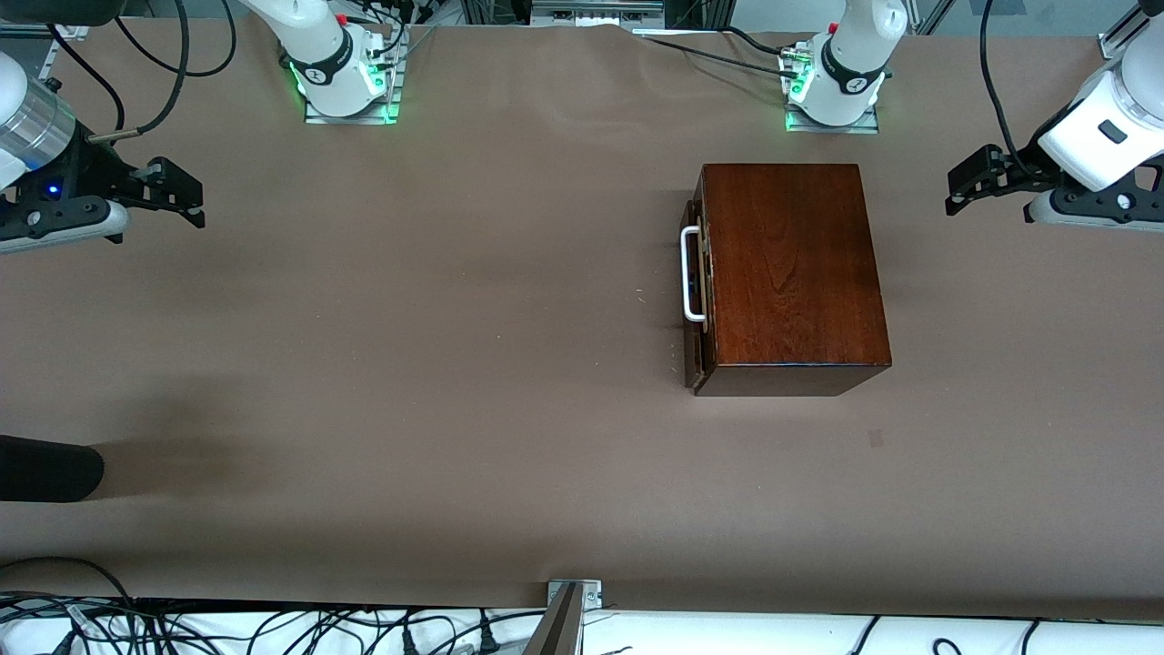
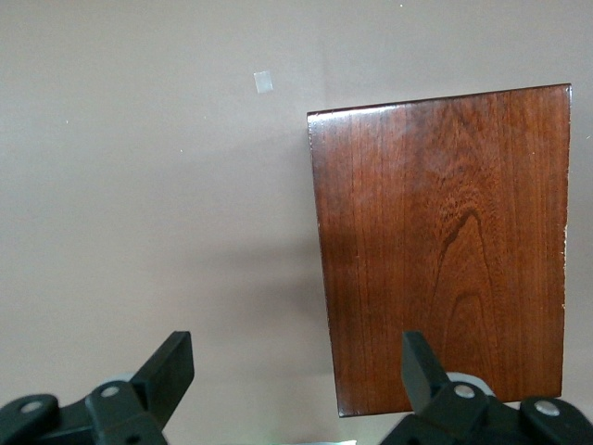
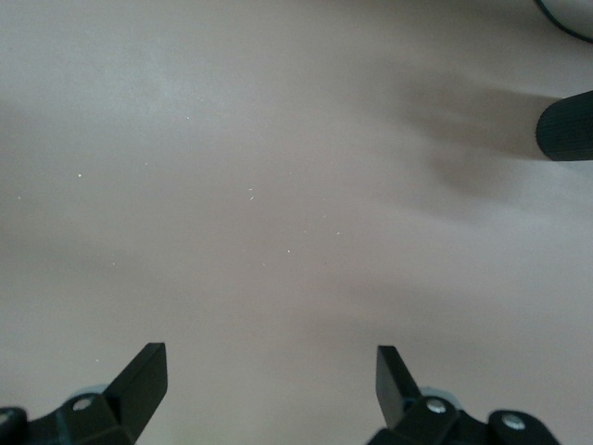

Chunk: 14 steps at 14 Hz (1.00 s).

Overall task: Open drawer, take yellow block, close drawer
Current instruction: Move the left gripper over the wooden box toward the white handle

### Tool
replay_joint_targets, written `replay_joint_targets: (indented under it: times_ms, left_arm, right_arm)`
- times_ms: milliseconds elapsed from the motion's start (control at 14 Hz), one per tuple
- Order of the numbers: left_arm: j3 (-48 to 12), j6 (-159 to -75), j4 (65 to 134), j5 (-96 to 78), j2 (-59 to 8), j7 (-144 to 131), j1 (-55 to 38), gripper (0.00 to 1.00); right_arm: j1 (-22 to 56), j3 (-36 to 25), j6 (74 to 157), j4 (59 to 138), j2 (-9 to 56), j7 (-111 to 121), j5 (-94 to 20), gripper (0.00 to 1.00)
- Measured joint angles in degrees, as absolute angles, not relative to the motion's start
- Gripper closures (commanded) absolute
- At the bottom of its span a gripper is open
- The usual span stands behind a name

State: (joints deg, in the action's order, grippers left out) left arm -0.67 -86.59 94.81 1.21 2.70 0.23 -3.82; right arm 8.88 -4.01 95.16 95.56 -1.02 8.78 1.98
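The wooden box (image 1: 789, 273) is standing on the bench (image 1: 409, 364) toward the left arm's end, the only bulk blocking passage; bare surface is lying before its white handle (image 1: 691, 275); a black cylinder (image 1: 45, 468) is intruding at the right arm's edge.

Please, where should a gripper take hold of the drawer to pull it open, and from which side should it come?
Grip the white loop handle on the drawer front, which faces the right arm's end of the table. It stands off the dark front, so fingers can probably close across the bar. Come from that end, likely with the right gripper, now open and empty.
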Motion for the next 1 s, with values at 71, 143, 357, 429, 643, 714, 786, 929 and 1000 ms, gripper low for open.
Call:
replay_joint_targets:
  times_ms: [71,143,357,429,643,714,786,929,1000]
  left_arm:
    - [-1.0,-86.6,94.8,1.2,2.6,0.4,-3.8,0.00]
    - [-1.6,-86.5,94.8,1.2,2.5,0.4,-3.8,0.00]
    - [-6.3,-86.5,94.8,1.2,2.0,0.2,-3.9,0.00]
    - [-8.7,-86.5,94.8,1.2,1.7,-0.7,-4.0,0.00]
    - [-15.3,-87.3,94.8,1.2,0.0,-7.4,-4.2,0.00]
    - [-17.1,-88.3,94.8,1.2,-0.7,-9.6,-4.2,0.00]
    - [-18.7,-89.4,94.8,1.2,-1.4,-11.7,-4.3,0.00]
    - [-21.7,-91.7,94.8,1.2,-3.0,-16.0,-4.3,0.00]
    - [-23.2,-92.9,94.8,1.2,-3.8,-17.8,-4.4,0.00]
  right_arm:
    - [8.9,-4.0,95.2,95.6,-1.0,8.8,2.0,0.00]
    - [8.9,-4.0,95.2,95.6,-1.0,8.8,2.0,0.00]
    - [8.9,-4.0,95.2,95.6,-1.0,8.8,2.0,0.00]
    - [8.9,-4.0,95.2,95.6,-1.0,8.8,2.0,0.00]
    - [8.9,-4.0,95.2,95.6,-1.0,8.8,2.0,0.00]
    - [8.9,-4.0,95.2,95.6,-1.0,8.8,2.0,0.00]
    - [8.9,-4.0,95.2,95.6,-1.0,8.8,2.0,0.00]
    - [8.9,-4.0,95.2,95.6,-1.0,8.8,2.0,0.00]
    - [8.9,-4.0,95.2,95.6,-1.0,8.8,2.0,0.00]
